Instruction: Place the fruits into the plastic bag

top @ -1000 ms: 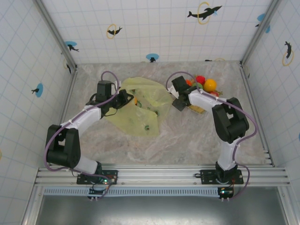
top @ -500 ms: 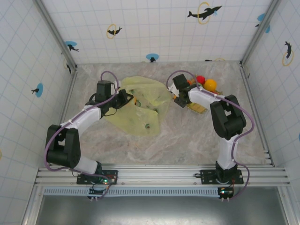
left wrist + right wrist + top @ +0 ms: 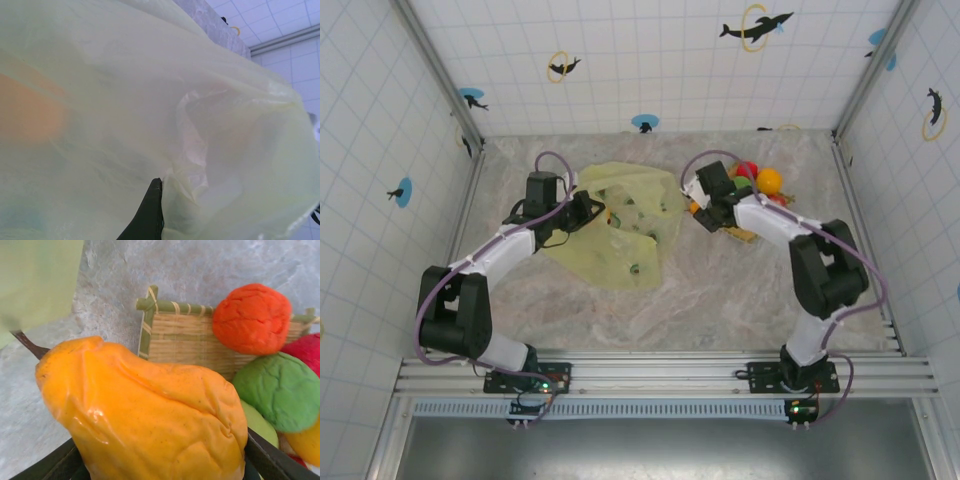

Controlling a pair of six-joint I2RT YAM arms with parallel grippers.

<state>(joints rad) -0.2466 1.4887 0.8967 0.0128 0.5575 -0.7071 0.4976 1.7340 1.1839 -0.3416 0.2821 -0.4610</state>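
The right claw (image 3: 703, 210) has its jaws closed around a yellow-orange pear (image 3: 145, 410), near the left corner of the straw mat (image 3: 185, 337). Its dark fingers (image 3: 52, 465) show under the pear on both sides, and the soft skin looks a little squeezed. More fruits lie close together on the mat, among them an orange ball (image 3: 252, 317), a green ball (image 3: 280, 390) and a red one (image 3: 306, 347).

The left claw (image 3: 590, 208) is closed on an edge of the yellow-green bag (image 3: 620, 245) and holds that edge up from the table (image 3: 720, 290). Through the thin plastic, the left wrist camera shows an orange blur (image 3: 27, 115), which I think is a fruit already inside.

The step in hand, as I judge it, is to carry the pear into the bag. The right claw should first lift straight up, so that the pear does not drag the mat or push the other fruits. Then it should travel left to the raised edge, just beside the left claw. I cannot tell how wide the mouth stands, so the approach should be slow. It is better to let go only when the pear is past the rim, because the plastic may fold shut and the glossy pear may roll out.
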